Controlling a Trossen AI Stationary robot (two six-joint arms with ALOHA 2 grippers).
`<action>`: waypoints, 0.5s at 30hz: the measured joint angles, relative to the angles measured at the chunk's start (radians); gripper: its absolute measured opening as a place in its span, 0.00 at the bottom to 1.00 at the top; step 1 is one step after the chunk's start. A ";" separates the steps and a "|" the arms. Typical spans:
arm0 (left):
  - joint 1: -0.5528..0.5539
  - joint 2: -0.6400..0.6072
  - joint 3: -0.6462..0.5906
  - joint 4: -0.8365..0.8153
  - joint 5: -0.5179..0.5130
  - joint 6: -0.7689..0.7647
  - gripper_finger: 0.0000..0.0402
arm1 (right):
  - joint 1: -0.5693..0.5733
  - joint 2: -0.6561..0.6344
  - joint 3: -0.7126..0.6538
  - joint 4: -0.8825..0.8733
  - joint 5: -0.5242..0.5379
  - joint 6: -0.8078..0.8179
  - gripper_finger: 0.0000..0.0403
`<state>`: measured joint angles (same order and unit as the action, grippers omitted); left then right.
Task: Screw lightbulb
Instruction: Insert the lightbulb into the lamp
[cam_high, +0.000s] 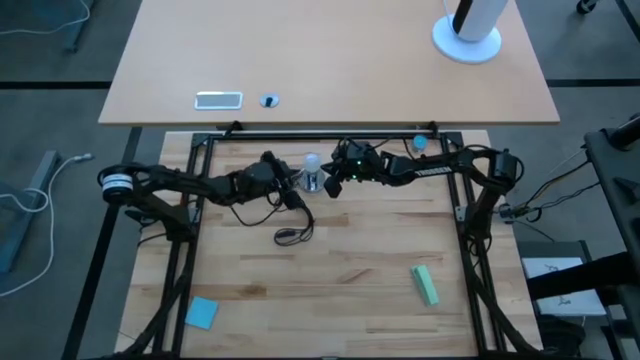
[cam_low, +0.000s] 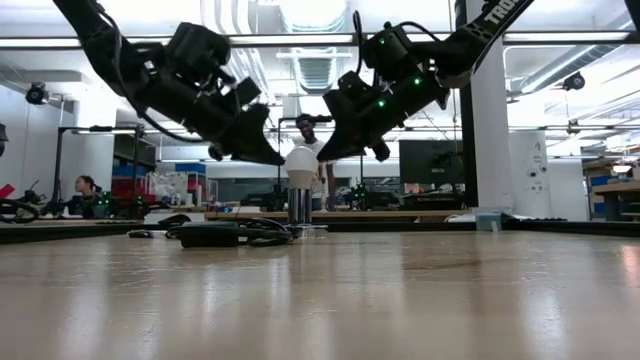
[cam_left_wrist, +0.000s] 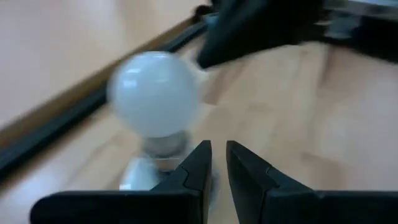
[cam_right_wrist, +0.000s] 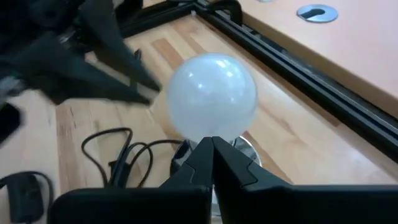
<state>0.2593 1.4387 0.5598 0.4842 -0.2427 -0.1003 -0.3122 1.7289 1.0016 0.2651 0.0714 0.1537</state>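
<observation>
The right gripper (cam_right_wrist: 212, 144), closed and empty, and the left gripper (cam_left_wrist: 217, 152), almost closed and empty, flank the lightbulb (cam_high: 312, 162), which stands upright in its socket (cam_high: 313, 181) at upper centre, so maybe only final tightening remains.

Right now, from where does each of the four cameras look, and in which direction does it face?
High view: above the table, looking straight down; both arms meet at the lightbulb on its socket.
Low view: at table-top height, looking level into the room; both arms descend from above.
Left wrist view: on the left arm, looking past the left claw, jaws slightly apart.
Right wrist view: on the right arm, looking past the shut right claw.
Shared: both wrist views show the lightbulb and the opposite arm.
</observation>
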 joint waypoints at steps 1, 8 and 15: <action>-0.013 -0.003 0.001 0.005 0.017 -0.026 0.10 | 0.000 -0.004 0.000 0.004 0.008 -0.013 0.00; -0.137 -0.013 0.002 0.020 0.024 -0.084 0.10 | -0.004 -0.016 0.000 0.008 0.018 -0.063 0.00; -0.176 -0.013 0.002 0.047 -0.056 -0.047 0.10 | -0.003 -0.019 0.000 -0.001 0.017 -0.059 0.00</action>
<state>0.0837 1.4258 0.5620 0.5307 -0.2986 -0.1469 -0.3153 1.7103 1.0016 0.2642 0.0883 0.0952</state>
